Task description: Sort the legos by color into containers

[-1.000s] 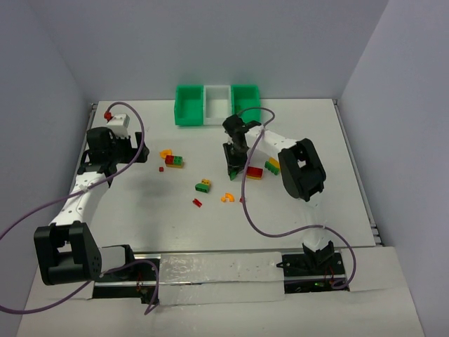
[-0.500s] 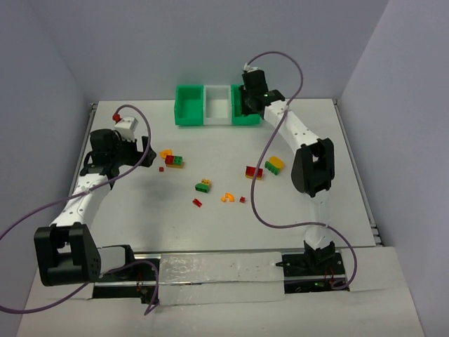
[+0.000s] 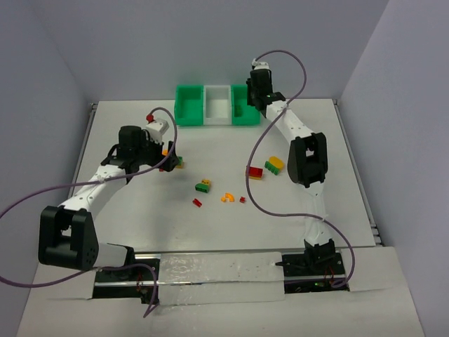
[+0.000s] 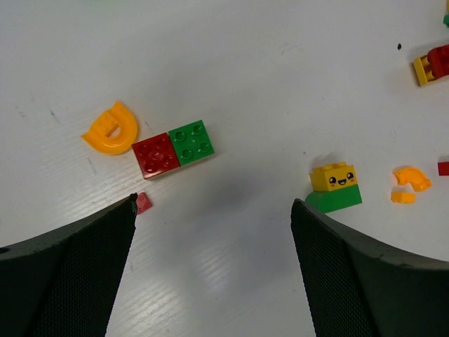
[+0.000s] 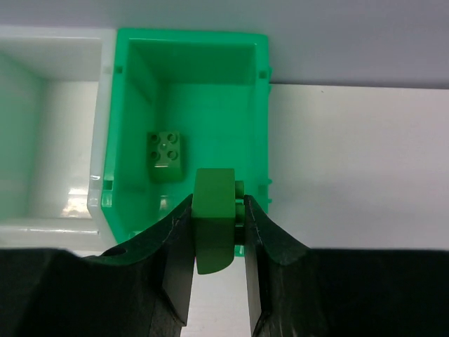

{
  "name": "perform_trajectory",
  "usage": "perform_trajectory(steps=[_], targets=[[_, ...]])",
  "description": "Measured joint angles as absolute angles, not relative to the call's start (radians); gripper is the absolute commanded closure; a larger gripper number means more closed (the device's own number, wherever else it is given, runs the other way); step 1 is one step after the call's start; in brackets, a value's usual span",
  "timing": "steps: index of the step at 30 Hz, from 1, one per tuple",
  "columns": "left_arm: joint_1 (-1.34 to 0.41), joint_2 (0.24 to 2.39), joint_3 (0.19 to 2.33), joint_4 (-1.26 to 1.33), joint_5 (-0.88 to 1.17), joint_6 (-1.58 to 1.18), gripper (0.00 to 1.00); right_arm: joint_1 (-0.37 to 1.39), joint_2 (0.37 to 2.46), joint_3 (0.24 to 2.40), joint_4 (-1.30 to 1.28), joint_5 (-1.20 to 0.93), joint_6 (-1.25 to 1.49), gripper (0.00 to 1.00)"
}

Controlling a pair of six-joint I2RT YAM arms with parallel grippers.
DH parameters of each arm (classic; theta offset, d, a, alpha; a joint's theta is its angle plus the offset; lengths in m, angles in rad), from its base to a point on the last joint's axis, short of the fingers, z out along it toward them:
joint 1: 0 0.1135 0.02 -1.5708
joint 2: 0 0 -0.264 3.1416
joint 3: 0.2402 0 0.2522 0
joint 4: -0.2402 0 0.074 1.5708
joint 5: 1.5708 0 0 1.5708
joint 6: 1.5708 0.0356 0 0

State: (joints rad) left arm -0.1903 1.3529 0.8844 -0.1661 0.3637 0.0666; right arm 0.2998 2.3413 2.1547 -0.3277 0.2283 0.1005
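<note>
— While the right claw point(image 5: 216, 209) hangs at the far end of the bench point(image 3: 316, 140), what is it carrying?

— It pinches a green brick point(image 5: 213, 225) between both fingers, with the studs facing right. That brick sits above the near wall of the right green bin point(image 5: 189, 45), toward its right corner.

— Is anything inside the bin?

— One darker green brick point(image 5: 163, 156) lies studs up on the floor, near the left wall. The white bin point(image 5: 49, 70) joins on the left, and the other green bin point(image 3: 188, 107) sits left of that.

— And the left claw point(image 4: 214, 203)?

— It is spread wide, pinching nothing, above the left half of the bench. A red-and-green brick point(image 4: 174, 148) lies flat just beyond its fingers, with an orange horseshoe piece point(image 4: 111, 130) just beside it on the left. A small red bit point(image 4: 143, 203) lies at the tip of the left finger.

— Where are the other loose ones?

— A yellow face brick point(image 4: 335, 176) stands on a green base by the right finger, with orange curved bits point(image 4: 410, 179) to its right. A red-and-yellow brick point(image 4: 435, 63) lies farther right. All of them rest on the bench, well apart from the bins.
</note>
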Motion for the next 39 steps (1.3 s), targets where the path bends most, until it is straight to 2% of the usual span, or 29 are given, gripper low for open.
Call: perform_trajectory(steps=[4, 7, 10, 13, 15, 20, 23, 25, 28, 32, 39], targets=[[-0.231, 1.381, 0.897, -0.184, 0.359, 0.066, 0.06, 0.307, 2.372, 2.181, -0.299, 0.21, 0.085, 0.81], [-0.268, 1.415, 0.925, -0.21, 0.344, 0.063, 0.07, 0.312, 2.4, 2.226, -0.286, 0.205, 0.079, 0.68], [-0.318, 1.462, 0.971, -0.251, 0.328, 0.055, 0.08, 0.316, 2.415, 2.245, -0.268, 0.205, 0.074, 0.49], [-0.366, 1.501, 1.011, -0.3, 0.309, 0.04, 0.08, 0.316, 2.426, 2.246, -0.261, 0.204, 0.069, 0.43], [-0.392, 1.529, 1.04, -0.338, 0.303, 0.021, 0.08, 0.316, 2.434, 2.246, -0.263, 0.201, 0.069, 0.33], [-0.435, 1.564, 1.078, -0.412, 0.299, 0.012, 0.05, 0.317, 2.44, 2.246, -0.27, 0.182, 0.075, 0.24], [-0.448, 1.557, 1.077, -0.432, 0.315, 0.059, 0.02, 0.319, 2.431, 2.24, -0.283, 0.145, 0.086, 0.08], [-0.452, 1.539, 1.071, -0.437, 0.331, 0.123, 0.03, 0.319, 2.407, 2.214, -0.299, 0.109, 0.096, 0.0], [-0.452, 1.483, 1.045, -0.436, 0.375, 0.259, 0.04, 0.322, 2.301, 2.105, -0.331, 0.038, 0.108, 0.0], [-0.451, 1.418, 1.001, -0.443, 0.453, 0.5, 0.11, 0.325, 2.128, 2.006, -0.371, -0.065, 0.111, 0.0], [-0.448, 1.445, 0.96, -0.46, 0.595, 0.81, 0.12, 0.293, 1.879, 1.867, -0.425, -0.289, 0.117, 0.0]])
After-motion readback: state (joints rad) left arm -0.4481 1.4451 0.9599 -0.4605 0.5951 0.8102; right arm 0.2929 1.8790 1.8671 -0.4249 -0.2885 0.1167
